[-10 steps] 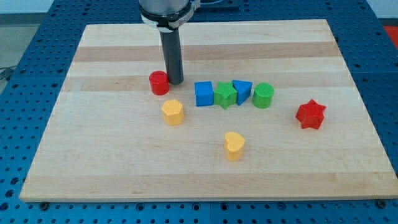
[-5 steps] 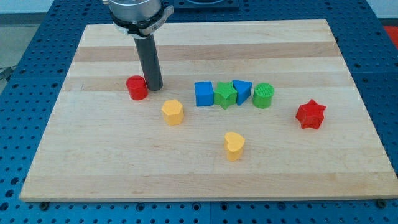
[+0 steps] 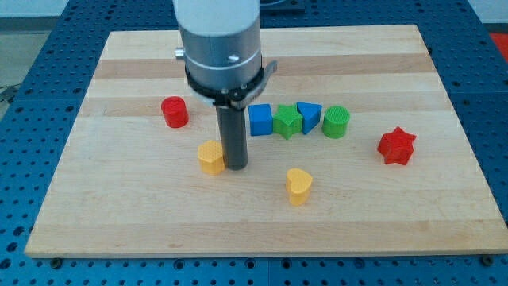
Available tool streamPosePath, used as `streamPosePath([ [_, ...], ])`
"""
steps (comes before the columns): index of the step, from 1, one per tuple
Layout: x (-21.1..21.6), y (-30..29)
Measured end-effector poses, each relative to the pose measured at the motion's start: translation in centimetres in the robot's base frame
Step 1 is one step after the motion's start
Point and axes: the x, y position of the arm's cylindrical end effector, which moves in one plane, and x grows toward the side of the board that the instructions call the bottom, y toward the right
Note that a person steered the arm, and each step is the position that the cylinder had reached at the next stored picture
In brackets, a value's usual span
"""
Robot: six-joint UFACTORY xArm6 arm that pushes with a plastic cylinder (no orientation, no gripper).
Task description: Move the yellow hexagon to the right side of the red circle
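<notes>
The yellow hexagon lies on the wooden board, left of centre. My tip stands right against the hexagon's right side. The red circle sits up and to the left of the hexagon, apart from it and from my tip. The rod and the arm's grey body rise above the tip and hide part of the board behind them.
A row of a blue cube, green star, blue triangle and green cylinder lies right of the rod. A red star sits farther right. A yellow heart lies toward the view's bottom.
My tip pushed the red circle to the left, then left it and moved down and right to the yellow hexagon's right side. The hexagon has shifted slightly left and down.
</notes>
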Motion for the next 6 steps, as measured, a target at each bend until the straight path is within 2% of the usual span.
streamPosePath([
  [1,1.6,-0.4],
  [2,1.4,-3.8],
  [4,-7.2,-6.7],
  [5,-6.4,-6.7],
  [6,-1.5,-6.5],
])
